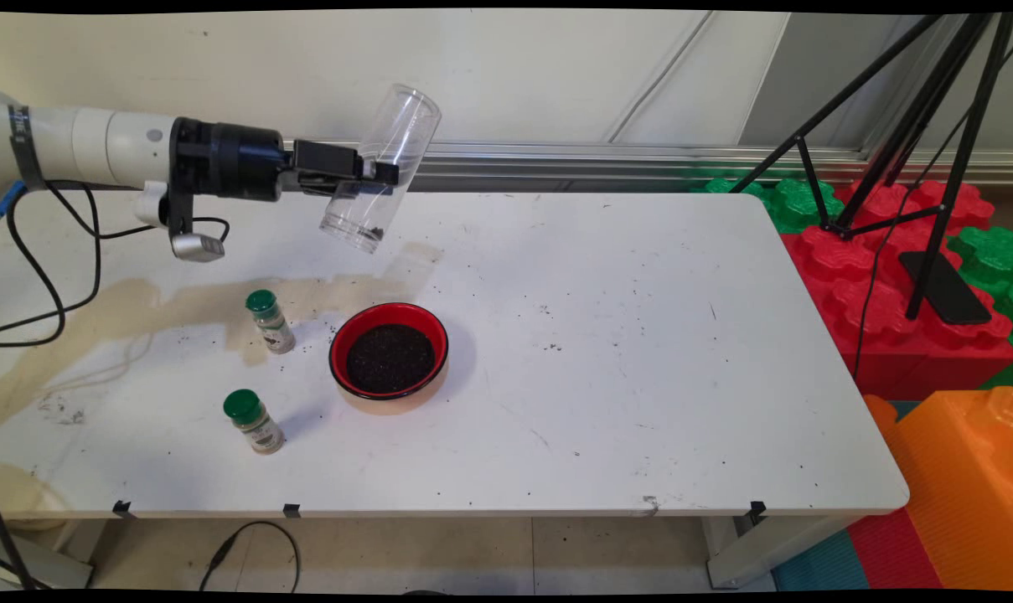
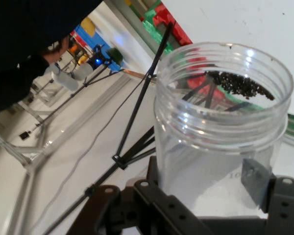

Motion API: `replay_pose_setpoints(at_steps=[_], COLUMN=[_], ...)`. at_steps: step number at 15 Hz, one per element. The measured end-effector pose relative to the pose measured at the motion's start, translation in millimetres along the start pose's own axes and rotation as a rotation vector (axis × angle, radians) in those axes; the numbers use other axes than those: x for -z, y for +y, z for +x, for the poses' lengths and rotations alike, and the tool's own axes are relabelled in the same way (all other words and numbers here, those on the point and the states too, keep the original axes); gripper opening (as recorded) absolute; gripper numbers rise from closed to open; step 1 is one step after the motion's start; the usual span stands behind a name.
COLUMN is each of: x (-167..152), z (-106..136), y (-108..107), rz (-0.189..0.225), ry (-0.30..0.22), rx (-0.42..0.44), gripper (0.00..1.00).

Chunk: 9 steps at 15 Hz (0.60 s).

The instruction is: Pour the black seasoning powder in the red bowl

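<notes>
The gripper [image 1: 370, 174] is holding a clear plastic jar [image 1: 380, 167] high in the air, above the far left part of the white table [image 1: 607, 352]. The fingers [image 2: 279, 196] are closing on the two sides of the jar's body, so the jar is staying firmly between them. The jar is tilting: in the main view one end is pointing up and to the right, the other end down and to the left. In the hand view its open threaded mouth [image 2: 220, 93] is showing, and a few dark grains [image 2: 240, 84] are sticking inside near the rim; the jar is almost empty.

Below the jar, a little toward the near side, a red bowl [image 1: 389, 350] is standing on the table, and dark grains are filling it. The jar is well apart from the bowl, not over its centre. Two small spice bottles with green caps are standing to the left of the bowl: one [image 1: 270, 322] near its left side, the other [image 1: 253, 421] closer to the near edge. Some loose grains are lying on the table between the bottles and the bowl. The arm's brownish shadow [image 1: 137, 301] is falling over the table's left part.

As I judge it, the pouring seems to be finished or nearly so, because most of the grains are in the bowl.
</notes>
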Motion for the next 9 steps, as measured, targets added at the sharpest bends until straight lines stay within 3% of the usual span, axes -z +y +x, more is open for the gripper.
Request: replay_pose_setpoints(at_steps=[9], x=[-0.9], z=[-20.3], y=[-2.6], rz=[-0.045], ry=[0.005], rx=[0.307], gripper=[0.00])
